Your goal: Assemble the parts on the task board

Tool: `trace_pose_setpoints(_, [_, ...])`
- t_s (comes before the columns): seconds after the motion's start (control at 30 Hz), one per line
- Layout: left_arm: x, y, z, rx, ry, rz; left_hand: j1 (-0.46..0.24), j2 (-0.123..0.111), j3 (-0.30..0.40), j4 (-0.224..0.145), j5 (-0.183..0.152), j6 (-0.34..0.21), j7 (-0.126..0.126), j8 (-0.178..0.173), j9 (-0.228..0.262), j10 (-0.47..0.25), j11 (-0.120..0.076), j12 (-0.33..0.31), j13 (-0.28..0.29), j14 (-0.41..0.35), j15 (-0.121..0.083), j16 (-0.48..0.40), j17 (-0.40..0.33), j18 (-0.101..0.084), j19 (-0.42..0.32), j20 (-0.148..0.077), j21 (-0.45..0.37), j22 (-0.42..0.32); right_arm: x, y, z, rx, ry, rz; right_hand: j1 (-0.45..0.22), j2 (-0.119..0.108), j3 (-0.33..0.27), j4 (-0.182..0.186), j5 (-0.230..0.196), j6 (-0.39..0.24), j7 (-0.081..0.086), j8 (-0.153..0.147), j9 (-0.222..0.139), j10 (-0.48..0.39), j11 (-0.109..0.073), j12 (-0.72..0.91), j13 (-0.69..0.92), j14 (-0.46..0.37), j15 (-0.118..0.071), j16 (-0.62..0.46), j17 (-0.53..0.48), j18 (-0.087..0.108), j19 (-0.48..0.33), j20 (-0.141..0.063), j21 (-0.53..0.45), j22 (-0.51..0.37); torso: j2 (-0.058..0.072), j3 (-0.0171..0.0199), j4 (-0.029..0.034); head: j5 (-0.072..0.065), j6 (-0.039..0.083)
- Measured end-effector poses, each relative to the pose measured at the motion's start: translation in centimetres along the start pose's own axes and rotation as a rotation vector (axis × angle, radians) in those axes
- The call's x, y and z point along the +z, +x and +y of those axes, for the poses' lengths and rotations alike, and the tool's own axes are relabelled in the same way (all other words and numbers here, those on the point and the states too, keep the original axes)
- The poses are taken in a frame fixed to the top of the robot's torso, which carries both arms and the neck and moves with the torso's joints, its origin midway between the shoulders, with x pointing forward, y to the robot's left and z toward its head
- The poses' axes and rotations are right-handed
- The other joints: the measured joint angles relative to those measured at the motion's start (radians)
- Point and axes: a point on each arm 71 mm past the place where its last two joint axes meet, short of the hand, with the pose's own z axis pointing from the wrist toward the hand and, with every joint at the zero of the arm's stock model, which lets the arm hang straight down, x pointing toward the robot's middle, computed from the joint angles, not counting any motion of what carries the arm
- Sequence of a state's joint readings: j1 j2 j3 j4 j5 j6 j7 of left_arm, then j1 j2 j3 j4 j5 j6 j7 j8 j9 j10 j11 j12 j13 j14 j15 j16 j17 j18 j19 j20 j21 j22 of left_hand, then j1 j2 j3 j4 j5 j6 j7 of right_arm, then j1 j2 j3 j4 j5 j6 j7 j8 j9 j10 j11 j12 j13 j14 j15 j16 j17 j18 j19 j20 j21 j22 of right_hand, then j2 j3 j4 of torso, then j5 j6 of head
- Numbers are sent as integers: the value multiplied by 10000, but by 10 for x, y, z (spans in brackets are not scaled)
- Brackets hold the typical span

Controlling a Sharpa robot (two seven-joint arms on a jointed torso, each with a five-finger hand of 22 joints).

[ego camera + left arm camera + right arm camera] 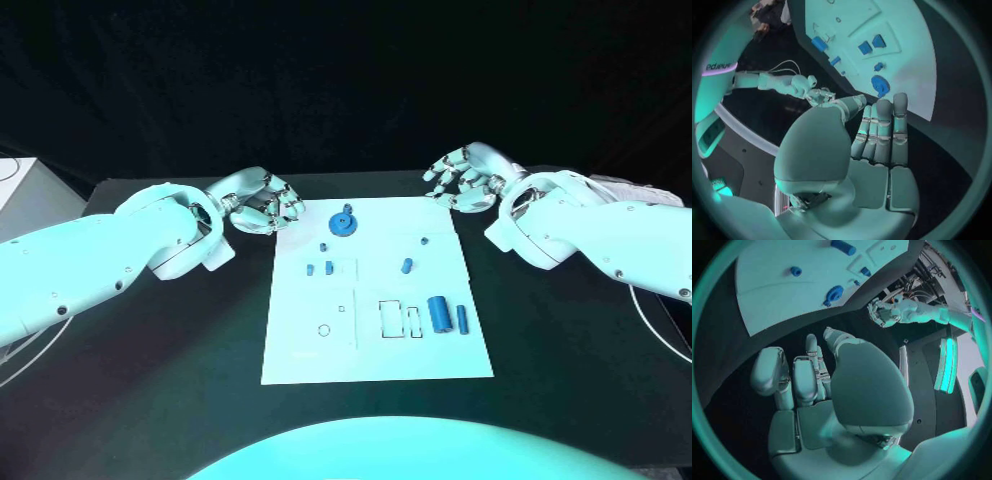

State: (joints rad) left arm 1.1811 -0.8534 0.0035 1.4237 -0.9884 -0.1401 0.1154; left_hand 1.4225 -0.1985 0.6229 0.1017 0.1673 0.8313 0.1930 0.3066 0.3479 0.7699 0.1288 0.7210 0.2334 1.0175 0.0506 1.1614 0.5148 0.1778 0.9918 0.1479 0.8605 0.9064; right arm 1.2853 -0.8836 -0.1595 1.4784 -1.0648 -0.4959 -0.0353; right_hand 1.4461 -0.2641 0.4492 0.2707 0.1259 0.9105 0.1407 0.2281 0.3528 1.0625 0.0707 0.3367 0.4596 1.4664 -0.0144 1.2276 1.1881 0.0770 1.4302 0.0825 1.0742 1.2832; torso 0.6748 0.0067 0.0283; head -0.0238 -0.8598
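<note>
The white task board [378, 350] lies in the middle of the black table. On it are a round blue part [343, 223] near its far edge, three small blue parts [320, 268] at the left, another small one [408, 265] near the middle, and a blue cylinder [438, 307] beside a thin blue rod [462, 318] at the right. My left hand [263, 203] hovers off the board's far left corner, holding nothing. My right hand [464, 178] hovers off the far right corner, also holding nothing. In the left wrist view the left hand's fingers [882, 130] reach toward the round part [880, 85].
Empty outlined slots [392, 318] mark the board near the cylinder. Black table surface surrounds the board on all sides. A white box [22, 195] stands off the table's far left corner. The right wrist view shows the round part [834, 293] and my left hand [886, 312] beyond it.
</note>
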Motion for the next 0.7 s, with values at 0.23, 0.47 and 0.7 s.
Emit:
trace_pose_setpoints(0.23, [-12,-10,9,-2371,181,-128,0,0,65,-65,-1,89,-57,50,-11,278,-35,-106,-159,10,-9,-47,-57,0,33,-33,0,-25,-7,17,10,-1663,-1135,599,111,-111,256,-183,0,153,22,-52,0,164,53,-914,-1080,0,0,-79,-33,0,12,12,-36,52,6,-8,-6,-212,81])
trace_pose_setpoints(0.47, [-18,-16,11,-4115,494,-323,-157,-158,26,-104,-1,89,-57,95,-25,384,-73,-211,-251,10,-9,-93,-90,0,69,-68,-56,-41,-11,29,6,-3355,-1602,995,-25,-246,232,-207,-22,246,-2,-91,0,326,38,-1264,-1607,0,0,215,205,1,326,37,1247,250,6,-18,3,-355,146])
trace_pose_setpoints(0.7, [-23,-22,15,-5123,670,-594,-179,-179,-6,-136,-2,88,-57,95,-42,400,-57,-296,-301,10,-8,-155,-107,0,69,-68,-57,-65,-15,39,2,-4638,-1696,1443,-131,-240,-223,-238,-137,281,34,-176,-37,217,148,-1519,-1992,0,74,304,251,0,326,36,1486,250,14,4,3,-370,182])
